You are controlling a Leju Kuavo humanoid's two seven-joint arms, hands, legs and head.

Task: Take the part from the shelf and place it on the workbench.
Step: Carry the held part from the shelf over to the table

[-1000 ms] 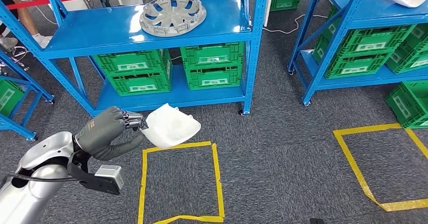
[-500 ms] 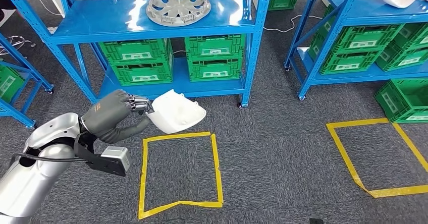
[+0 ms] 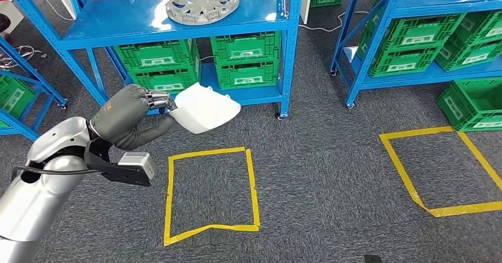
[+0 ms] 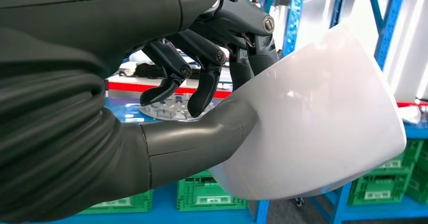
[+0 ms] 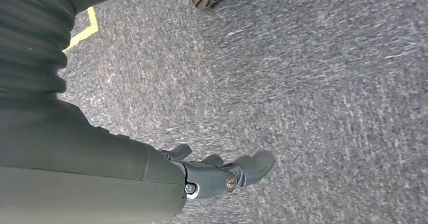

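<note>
Left hand [image 3: 127, 116] has the white part [image 3: 204, 109] grasped by one edge, thumb [image 4: 202, 135] underneath and the dark fingers [image 4: 252, 37] curled over the rim; part's up in the air in front of the blue shelf [image 3: 177, 20], above the carpet [image 3: 331, 186], tilted a bit; left arm is bent and reaching forward from the lower left; right hand [image 5: 222, 173] hangs down over the carpet, released, fingers loosely apart, holding nothing; one grey wheel cover [image 3: 202, 2] sits on the shelf's top level; four green crates [image 3: 245, 58] stacked two and two below it; two yellow tape squares [image 3: 210, 195] on the floor
</note>
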